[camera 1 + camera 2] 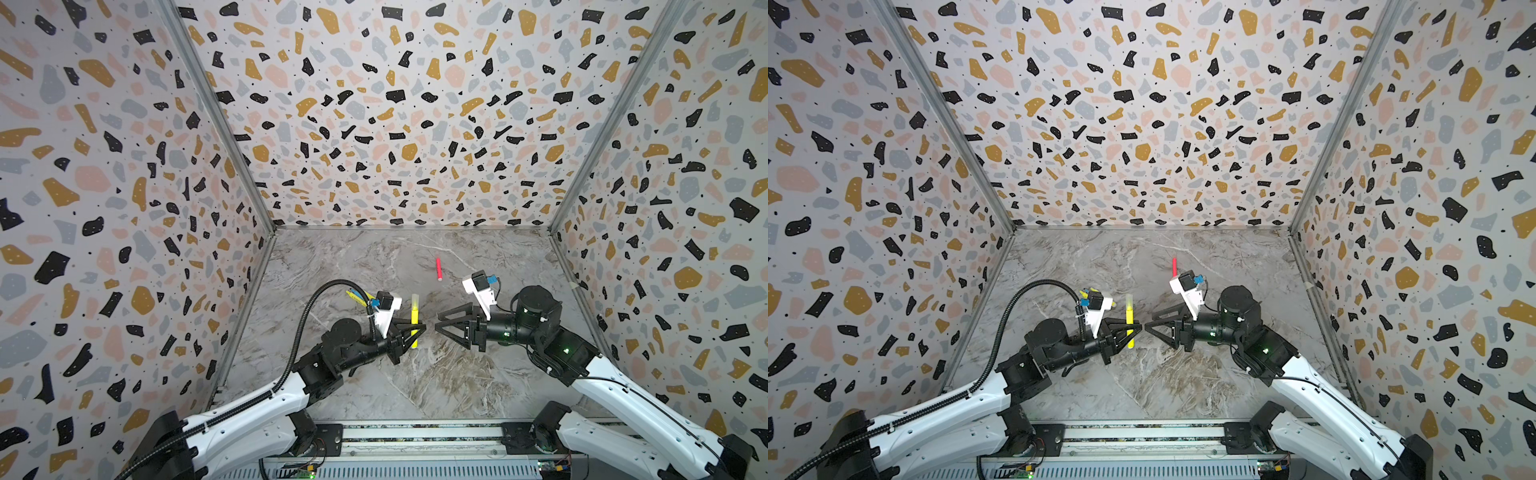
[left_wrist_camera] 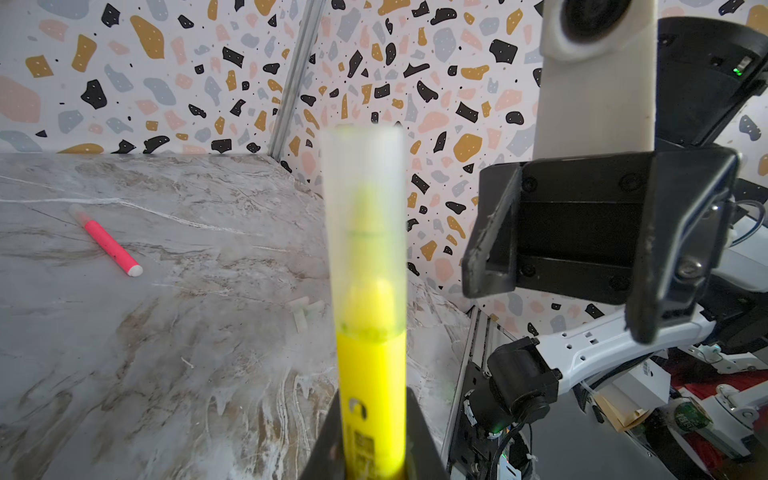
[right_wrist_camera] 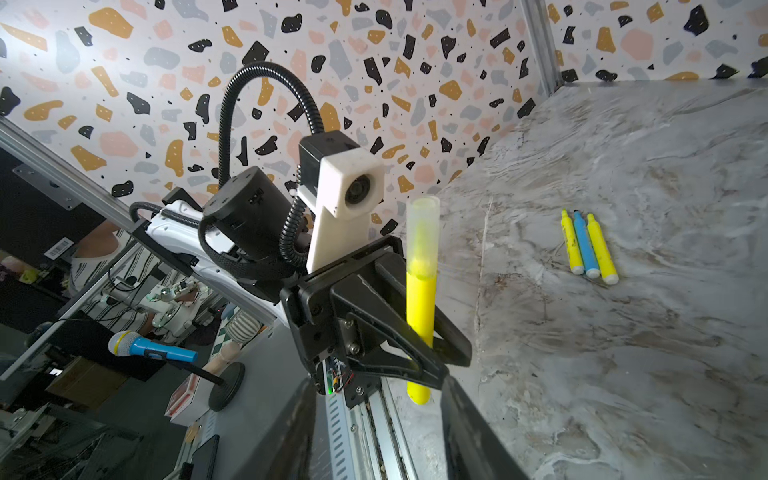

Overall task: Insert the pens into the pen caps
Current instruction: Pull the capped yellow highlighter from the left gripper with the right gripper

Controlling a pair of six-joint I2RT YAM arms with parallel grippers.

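My left gripper (image 1: 417, 330) (image 1: 1136, 328) (image 2: 372, 449) (image 3: 432, 353) is shut on a yellow pen (image 1: 414, 332) (image 1: 1130, 332) (image 2: 372, 395) (image 3: 420, 316), held above the table. A translucent pen cap (image 1: 414, 301) (image 1: 1128, 301) (image 2: 365, 208) (image 3: 423, 224) sits over its tip. Just right of it, my right gripper (image 1: 437, 324) (image 1: 1148, 326) (image 2: 561, 307) (image 3: 378, 436) faces the pen, open and holding nothing. A pink-red pen (image 1: 438, 269) (image 1: 1174, 266) (image 2: 110, 245) lies further back. Two yellow pens (image 3: 571, 243) (image 3: 600, 249) and a blue pen (image 3: 584, 245) lie side by side behind the left wrist.
The marble table (image 1: 415, 386) is enclosed by terrazzo-patterned walls (image 1: 374, 124) on three sides. A metal rail (image 1: 415, 436) runs along the front edge. A small pale translucent piece (image 2: 303, 311) lies on the table near the right wall.
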